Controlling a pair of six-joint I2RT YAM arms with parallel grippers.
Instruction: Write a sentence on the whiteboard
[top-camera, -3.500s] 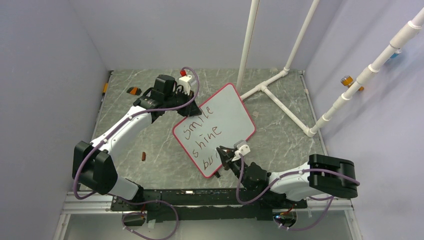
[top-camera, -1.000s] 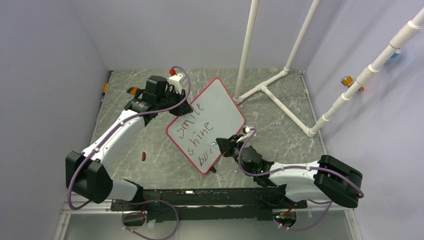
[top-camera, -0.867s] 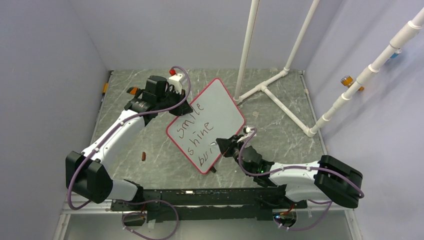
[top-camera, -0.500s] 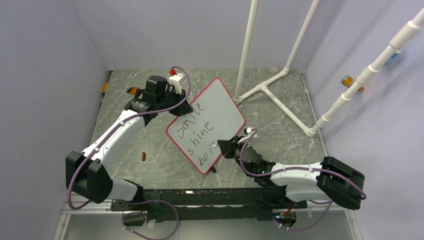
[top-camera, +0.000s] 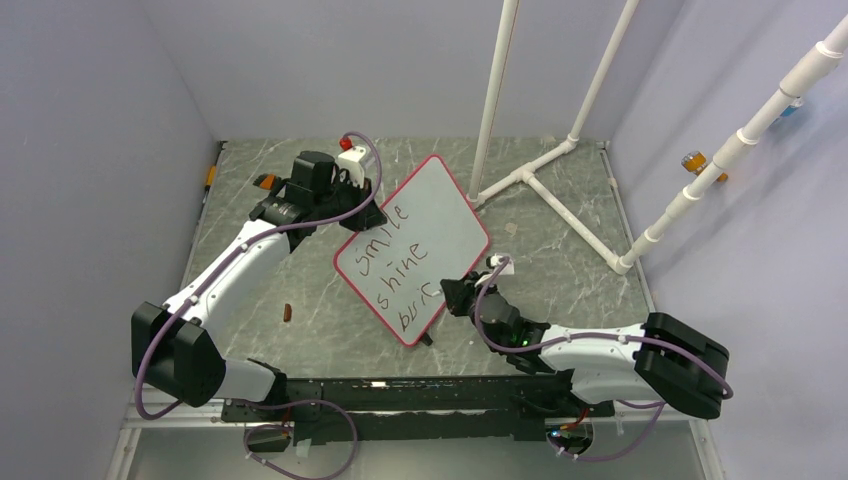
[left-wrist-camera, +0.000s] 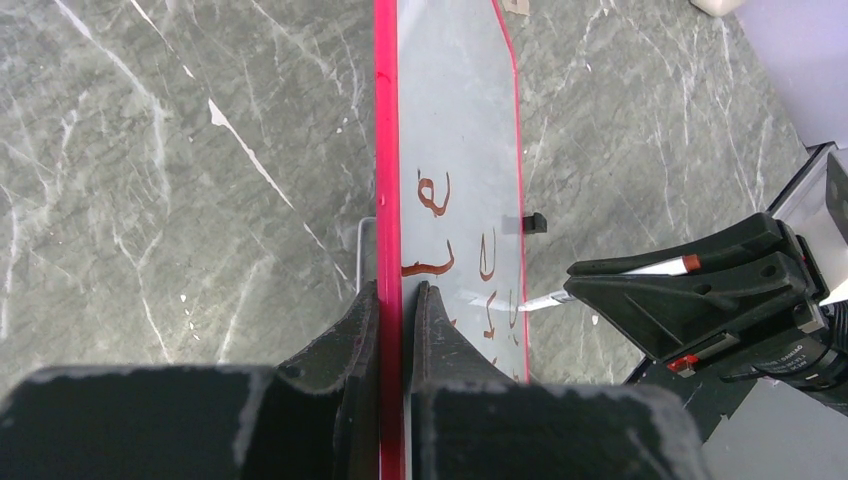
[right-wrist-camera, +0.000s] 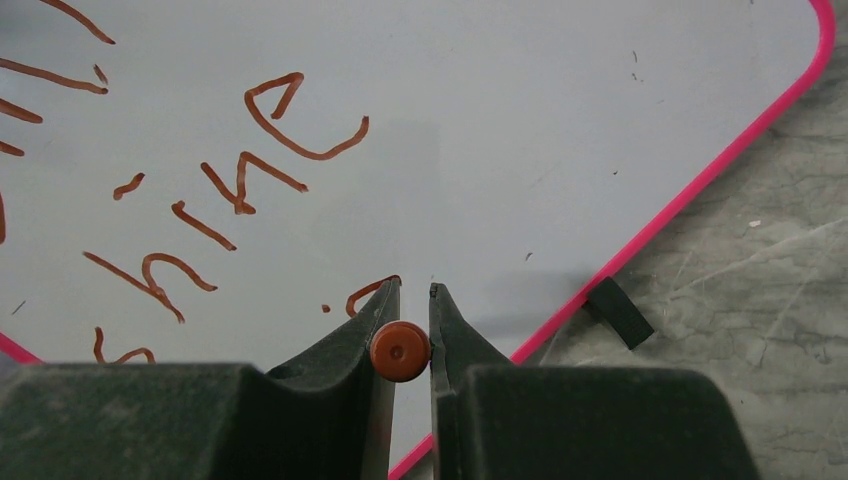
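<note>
Reddish-brown, the sentence (top-camera: 402, 268) runs in stacked lines down the whiteboard (top-camera: 450, 210) in the middle of the desk (top-camera: 560, 270) — I see my left gripper (left-wrist-camera: 398, 295) pinching its pink rim, and my right gripper (right-wrist-camera: 414, 290) clamped on a marker (right-wrist-camera: 399, 350) at the lowest line.

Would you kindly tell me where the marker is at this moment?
In the right wrist view the marker is clamped end-on between the fingers of the right gripper, bottom centre, facing the whiteboard near its pink rim, beside the sentence.
</note>
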